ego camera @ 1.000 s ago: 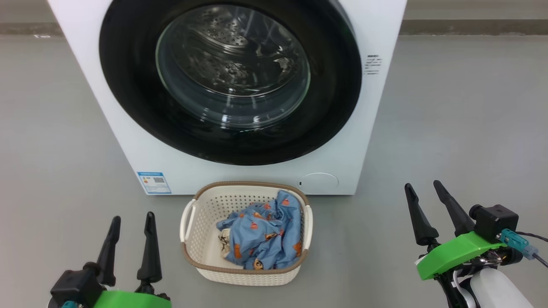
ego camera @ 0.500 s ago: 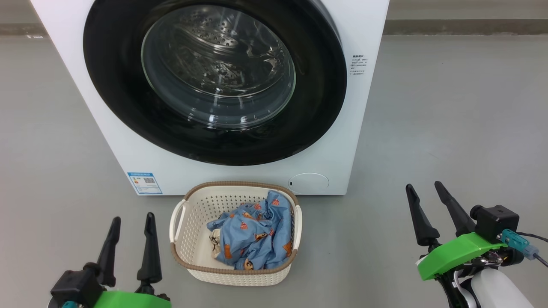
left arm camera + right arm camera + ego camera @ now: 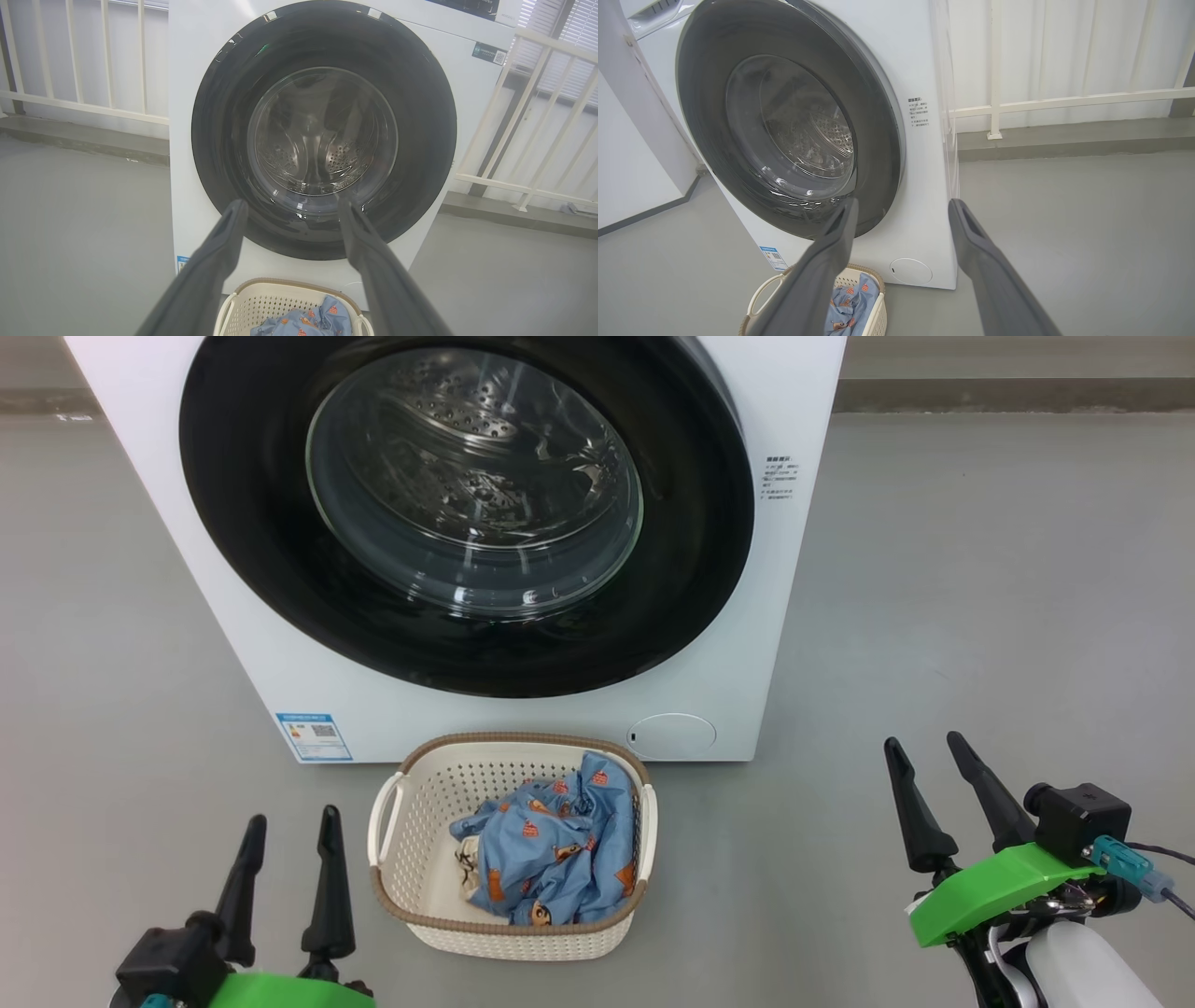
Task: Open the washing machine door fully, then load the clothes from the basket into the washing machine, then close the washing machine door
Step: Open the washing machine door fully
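The white washing machine (image 3: 803, 569) stands ahead of me, and its round black-rimmed door (image 3: 243, 541) with the glass bowl lies against the front. On the floor before it sits the cream basket (image 3: 401, 887), holding light blue printed clothes (image 3: 551, 849) and a small cream piece (image 3: 464, 863). My left gripper (image 3: 292, 818) is open, low and just left of the basket. Well off to the basket's right is my right gripper (image 3: 922, 741), also open. In the left wrist view the open gripper (image 3: 292, 204) points at the door (image 3: 420, 140); basket (image 3: 261, 298) below. Right wrist view: the open gripper (image 3: 903, 203) faces the machine's right front (image 3: 924, 186).
Grey floor lies all around the machine. A blue label (image 3: 313, 735) and a round service cap (image 3: 670, 735) mark its lower front. A white railing (image 3: 84, 107) and a raised kerb run behind it. A white panel (image 3: 626, 163) stands to the machine's left.
The head camera has turned a little, so the whole picture has slid left. The left gripper has moved a little at the same height. Machine, basket and clothes have not moved.
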Tool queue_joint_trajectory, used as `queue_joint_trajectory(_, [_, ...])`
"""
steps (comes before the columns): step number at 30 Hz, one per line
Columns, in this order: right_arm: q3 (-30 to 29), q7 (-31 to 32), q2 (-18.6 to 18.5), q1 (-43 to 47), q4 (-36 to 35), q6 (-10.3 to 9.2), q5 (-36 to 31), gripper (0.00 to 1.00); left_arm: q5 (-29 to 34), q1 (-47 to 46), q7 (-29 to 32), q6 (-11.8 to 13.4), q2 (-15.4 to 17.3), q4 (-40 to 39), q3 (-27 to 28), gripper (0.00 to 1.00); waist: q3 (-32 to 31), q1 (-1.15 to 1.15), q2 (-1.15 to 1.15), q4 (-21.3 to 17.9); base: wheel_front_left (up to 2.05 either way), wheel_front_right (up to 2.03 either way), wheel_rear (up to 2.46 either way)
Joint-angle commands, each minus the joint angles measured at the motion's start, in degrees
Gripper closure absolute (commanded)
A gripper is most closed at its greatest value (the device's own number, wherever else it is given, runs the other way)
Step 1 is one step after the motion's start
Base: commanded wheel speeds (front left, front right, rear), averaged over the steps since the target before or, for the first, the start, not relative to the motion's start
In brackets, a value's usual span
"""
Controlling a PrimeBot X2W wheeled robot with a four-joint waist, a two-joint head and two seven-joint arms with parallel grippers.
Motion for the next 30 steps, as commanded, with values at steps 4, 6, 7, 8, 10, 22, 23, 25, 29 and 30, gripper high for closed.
queue_joint_trajectory(4, [0.91, -0.71, -0.55, -2.45, -1.12, 0.33, 0.38, 0.00, 0.51, -1.88, -0.37, -0.19, 0.50, -0.58, 1.61, 0.00, 0.05, 0.00, 0.00, -0.11, 0.00, 0.00, 0.00])
queue_joint_trajectory(6, [1.03, -0.71, -0.57, -2.50, -1.01, 0.33, 0.43, 0.00, 0.54, -1.91, -0.37, -0.19, 0.50, -0.46, 1.65, 0.00, 0.08, 0.00, 0.00, -0.21, 0.00, 0.00, 0.00])
queue_joint_trajectory(7, [1.09, -0.71, -0.56, -2.51, -0.98, 0.33, 0.43, 0.00, 0.56, -1.92, -0.37, -0.19, 0.50, -0.42, 1.66, 0.00, 0.10, 0.00, 0.00, -0.26, 0.00, 0.00, 0.00])
queue_joint_trajectory(8, [1.14, -0.71, -0.56, -2.51, -0.95, 0.33, 0.44, 0.00, 0.59, -1.93, -0.37, -0.20, 0.50, -0.40, 1.66, 0.00, 0.13, 0.00, 0.00, -0.33, 0.00, 0.00, 0.00])
queue_joint_trajectory(10, [1.18, -0.71, -0.58, -2.56, -0.91, 0.33, 0.49, 0.00, 0.78, -1.97, -0.37, -0.20, 0.50, -0.39, 1.68, 0.00, 0.24, 0.00, 0.00, -0.45, 0.00, 0.00, 0.00])
queue_joint_trajectory(22, [-0.36, -0.71, -0.40, -3.06, -0.76, 0.33, 1.10, 0.00, 0.48, -1.52, -0.37, -0.27, 0.50, -0.52, 0.43, 0.00, 1.92, 0.00, 0.00, -0.53, 0.00, 0.00, 0.00])
queue_joint_trajectory(23, [-0.70, -0.71, -0.48, -3.28, -0.79, 0.33, 1.19, 0.00, 0.38, -1.52, -0.37, -0.28, 0.50, -0.62, 0.26, 0.00, 2.26, 0.00, 0.00, -0.42, 0.00, 0.00, 0.00])
queue_joint_trajectory(25, [-1.62, -0.71, -0.83, -3.95, -0.90, 0.33, 1.32, 0.00, 0.03, -1.46, -0.37, -0.30, 0.50, -1.20, -0.19, 0.00, 3.13, 0.00, 0.00, -0.04, 0.00, 0.00, 0.00])
queue_joint_trajectory(29, [-3.07, -0.71, -1.58, -5.41, -0.83, 0.33, 1.91, 0.00, -0.26, -1.59, -0.37, -0.33, 0.50, -1.78, -0.51, 0.00, 4.59, 0.00, 0.00, 0.71, 0.00, 0.00, 0.00])
queue_joint_trajectory(30, [-3.38, -0.71, -1.79, -5.93, -0.78, 0.33, 2.15, 0.02, -0.25, -1.67, -0.37, -0.33, 0.50, -1.90, -0.54, 0.00, 4.97, 0.00, 0.00, 0.90, 0.00, 0.00, 0.00])
